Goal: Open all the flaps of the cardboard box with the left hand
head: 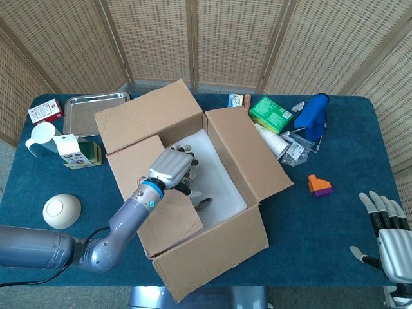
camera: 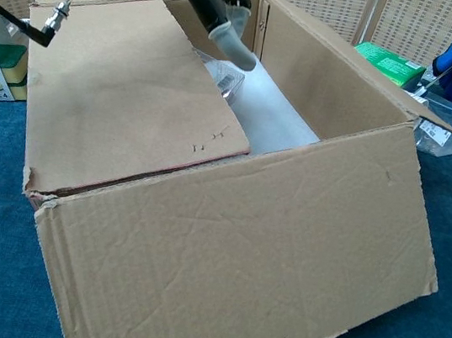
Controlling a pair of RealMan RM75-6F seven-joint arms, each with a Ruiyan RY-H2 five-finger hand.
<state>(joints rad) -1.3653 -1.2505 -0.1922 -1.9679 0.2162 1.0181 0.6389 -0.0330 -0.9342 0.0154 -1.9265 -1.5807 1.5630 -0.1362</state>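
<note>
The cardboard box (head: 219,248) stands mid-table. Its back flap (head: 148,116) and right flap (head: 248,154) are folded outward. The left flap (head: 161,206) lies folded inward over the opening, seen flat in the chest view as the left flap (camera: 126,95). My left hand (head: 172,168) hangs over the opening just past that flap's inner edge, holding nothing. In the chest view its fingers (camera: 228,38) point down into the box beside the flap's edge. My right hand (head: 388,230) hovers above the table's near right corner, fingers spread and empty.
Inside the box lie white padding (camera: 272,116), a plastic-wrapped item (camera: 226,80) and a spoon (head: 203,203). On the left stand a metal tray (head: 96,106), a carton (head: 72,149), a white cup (head: 40,136) and an upturned white bowl (head: 62,210). At right are a green box (head: 271,114), a blue cloth (head: 314,116) and an orange block (head: 319,186).
</note>
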